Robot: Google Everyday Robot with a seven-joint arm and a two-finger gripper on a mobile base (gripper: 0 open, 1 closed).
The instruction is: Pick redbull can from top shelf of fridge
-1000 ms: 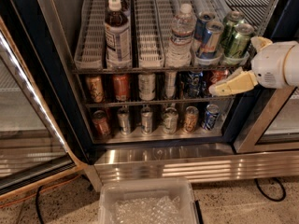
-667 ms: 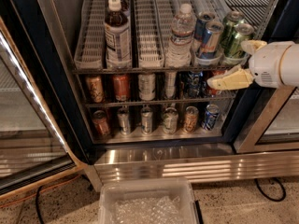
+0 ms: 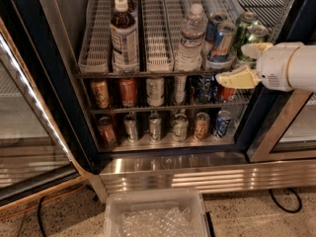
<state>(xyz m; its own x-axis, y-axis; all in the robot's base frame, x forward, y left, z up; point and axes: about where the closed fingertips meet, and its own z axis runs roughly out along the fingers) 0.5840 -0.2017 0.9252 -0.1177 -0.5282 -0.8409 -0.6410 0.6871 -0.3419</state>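
Note:
Two redbull cans stand one behind the other in the right lane of the top shelf (image 3: 155, 43) of the fridge (image 3: 61, 83): the front can (image 3: 223, 41) and the rear can (image 3: 214, 24). Two green cans (image 3: 252, 31) stand in the lane to their right. My gripper (image 3: 232, 64) reaches in from the right on a white arm. It is open and empty, just right of and slightly below the front redbull can. Its lower yellowish finger (image 3: 236, 78) lies at the shelf's front edge and its upper finger (image 3: 254, 48) is in front of the green cans.
A dark drink bottle (image 3: 124, 38) and a water bottle (image 3: 190, 38) stand on the same shelf. Two lower racks hold several small cans, including a blue one (image 3: 222, 123). The open glass door (image 3: 29, 132) is at left. A clear plastic bin (image 3: 155, 216) sits on the floor below the ribbed steel base (image 3: 197, 177).
My gripper has moved slightly farther in, to the front edge of the top shelf beside the redbull cans.

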